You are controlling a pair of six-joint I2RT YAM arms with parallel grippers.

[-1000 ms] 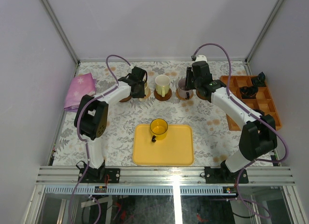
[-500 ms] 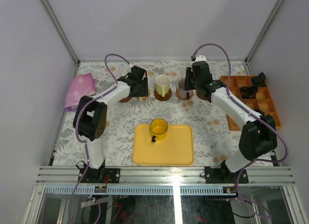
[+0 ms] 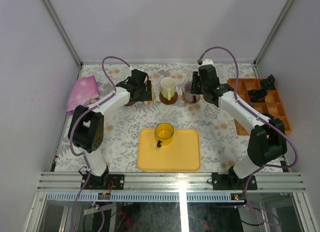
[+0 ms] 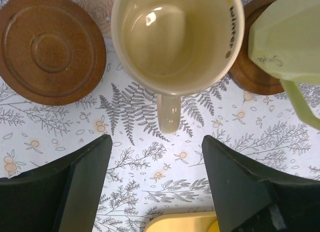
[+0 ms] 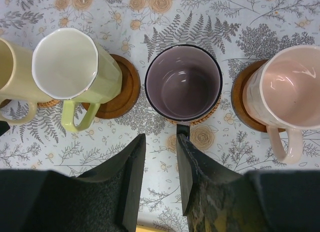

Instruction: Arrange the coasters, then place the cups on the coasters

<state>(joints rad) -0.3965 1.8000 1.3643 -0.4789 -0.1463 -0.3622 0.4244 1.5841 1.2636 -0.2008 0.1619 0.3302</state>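
Left claw [image 4: 155, 159] opened, released cream cup [image 4: 177, 39], arm swung slightly left.

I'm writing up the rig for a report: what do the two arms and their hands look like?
Both the left arm and right arm have white links with bulky black joint housings, and a purple-grey cable loops along each. The left hand has smooth, black, wedge-shaped fingers; the right hand has black fingers too, with a rougher, scuffed surface.

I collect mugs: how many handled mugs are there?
5: yellow mug on the yellow tray; cream mug, pale green mug, purple-grey mug, pink mug along the far row.
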